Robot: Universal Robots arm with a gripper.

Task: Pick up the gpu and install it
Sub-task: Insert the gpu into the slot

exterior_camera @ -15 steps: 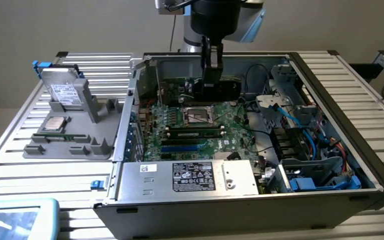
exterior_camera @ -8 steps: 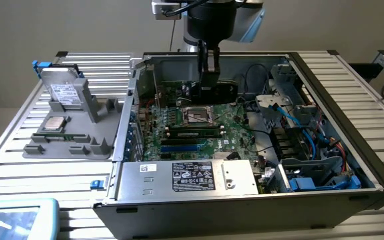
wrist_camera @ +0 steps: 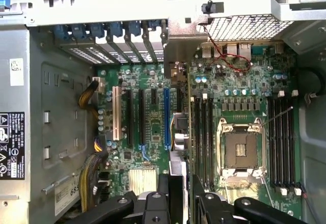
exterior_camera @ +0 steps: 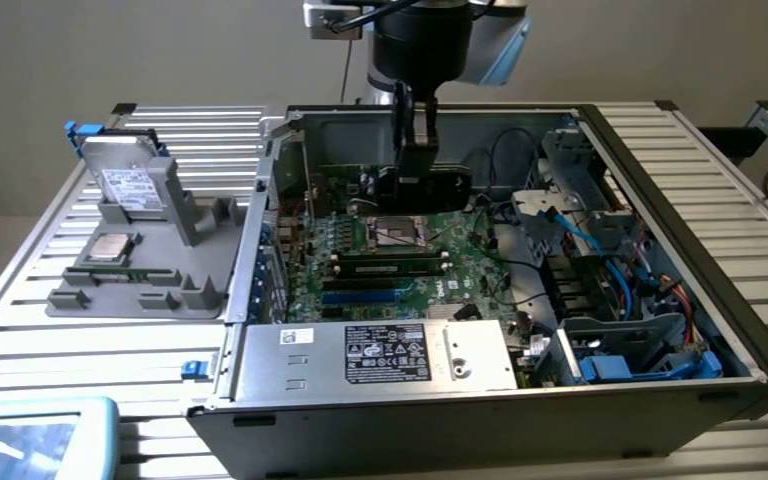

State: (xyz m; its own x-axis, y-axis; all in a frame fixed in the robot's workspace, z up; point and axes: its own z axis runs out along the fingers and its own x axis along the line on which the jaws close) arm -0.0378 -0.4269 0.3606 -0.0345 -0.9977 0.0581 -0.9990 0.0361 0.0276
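Pickup done: end effector (exterior_camera: 415,170) (wrist_camera: 179,187) clamped on the gpu (exterior_camera: 438,187) (wrist_camera: 179,127), card held on edge just above the motherboard (exterior_camera: 471,255) (wrist_camera: 153,124) and, as far as I can judge, not touching it, so seating it into the motherboard is left to do.

The circuit board (exterior_camera: 418,262) is green, with one blue slot (wrist_camera: 166,116) and one white slot (wrist_camera: 115,113). The card (exterior_camera: 448,186) is black. The table (exterior_camera: 91,345) is pale grey, striped with slats; the tray (exterior_camera: 157,285) is plain grey.
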